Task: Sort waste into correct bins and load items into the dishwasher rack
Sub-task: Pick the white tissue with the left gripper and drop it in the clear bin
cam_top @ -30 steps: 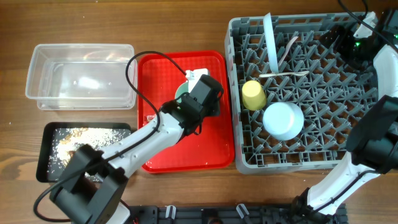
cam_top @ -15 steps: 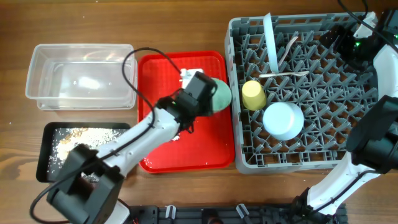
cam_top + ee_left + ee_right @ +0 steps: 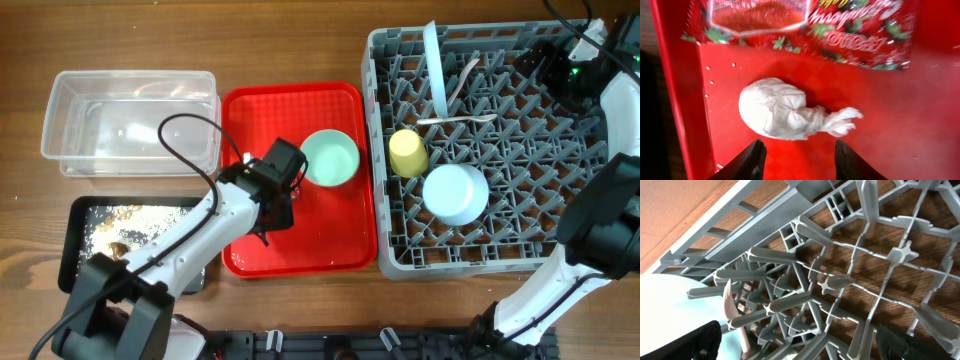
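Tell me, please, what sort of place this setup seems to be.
Probably a robotics lab bench staged as a dish-clearing station: a wooden table, a grey dishwasher rack holding a yellow cup, and a red tray with a crumpled scrap.

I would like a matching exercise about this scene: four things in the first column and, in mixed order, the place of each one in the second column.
Things:
1. mint-green bowl
2. yellow cup
3. beige crumbs
4. clear tub

Places:
A. in the black tray
B. directly on the wooden table
C. on the red tray
D. in the grey rack

Pairs: 1-C, 2-D, 3-A, 4-B.
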{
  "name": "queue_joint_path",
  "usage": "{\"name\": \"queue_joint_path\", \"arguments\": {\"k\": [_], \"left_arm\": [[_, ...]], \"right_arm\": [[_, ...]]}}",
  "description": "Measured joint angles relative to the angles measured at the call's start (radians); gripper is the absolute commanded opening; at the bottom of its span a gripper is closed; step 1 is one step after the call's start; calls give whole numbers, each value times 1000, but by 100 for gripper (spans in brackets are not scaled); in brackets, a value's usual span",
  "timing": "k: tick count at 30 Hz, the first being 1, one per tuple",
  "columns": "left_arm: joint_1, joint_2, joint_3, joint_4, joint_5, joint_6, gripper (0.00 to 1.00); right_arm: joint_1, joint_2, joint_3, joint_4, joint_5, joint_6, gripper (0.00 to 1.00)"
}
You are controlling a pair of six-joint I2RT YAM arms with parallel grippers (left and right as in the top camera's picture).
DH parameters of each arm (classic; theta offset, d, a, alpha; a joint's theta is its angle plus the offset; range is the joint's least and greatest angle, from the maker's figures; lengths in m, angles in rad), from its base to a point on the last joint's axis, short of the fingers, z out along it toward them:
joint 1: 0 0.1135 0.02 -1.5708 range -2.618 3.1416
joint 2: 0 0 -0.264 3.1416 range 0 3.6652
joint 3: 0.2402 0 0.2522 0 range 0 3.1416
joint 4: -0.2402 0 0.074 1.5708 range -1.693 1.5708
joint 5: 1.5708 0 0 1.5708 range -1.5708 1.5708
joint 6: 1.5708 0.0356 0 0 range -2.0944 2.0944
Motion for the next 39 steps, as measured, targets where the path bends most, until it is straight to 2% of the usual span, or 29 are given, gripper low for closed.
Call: {"name": "queue_joint_path", "arguments": {"k": [6, 9, 10, 11, 15, 19, 21, 25, 29, 31, 35, 37, 39], "left_arm": [[0, 2, -95, 185, 0, -7, 43], [0, 2, -120, 211, 0, -12, 23], [0, 2, -121, 212, -1, -11, 8], [0, 2, -121, 212, 0, -7, 4], [0, 2, -120, 206, 0, -12, 4], [0, -43, -74, 32, -6, -12, 4], [0, -112, -16, 0, -37, -11, 4], [30, -318, 97, 63, -229, -12, 4], [156, -363, 101, 170, -399, -20, 5], [237, -322, 101, 241, -427, -23, 17], [408, -182, 100, 360, -431, -27, 80], [503, -61, 98, 433, -373, -14, 91], [546, 2, 93, 474, -318, 16, 92]], "right_arm": [[0, 0, 0, -1, 0, 0, 100], [0, 0, 0, 0, 0, 0, 100], [0, 0, 0, 0, 0, 0, 100], [0, 0, 0, 0, 0, 0, 100], [0, 0, 0, 0, 0, 0, 100], [0, 0, 0, 0, 0, 0, 100], [0, 0, 0, 0, 0, 0, 100], [0, 0, 0, 0, 0, 0, 100], [0, 0, 0, 0, 0, 0, 100], [0, 0, 0, 0, 0, 0, 100], [0, 0, 0, 0, 0, 0, 100], [0, 0, 0, 0, 0, 0, 100], [0, 0, 0, 0, 0, 0, 100]]}}
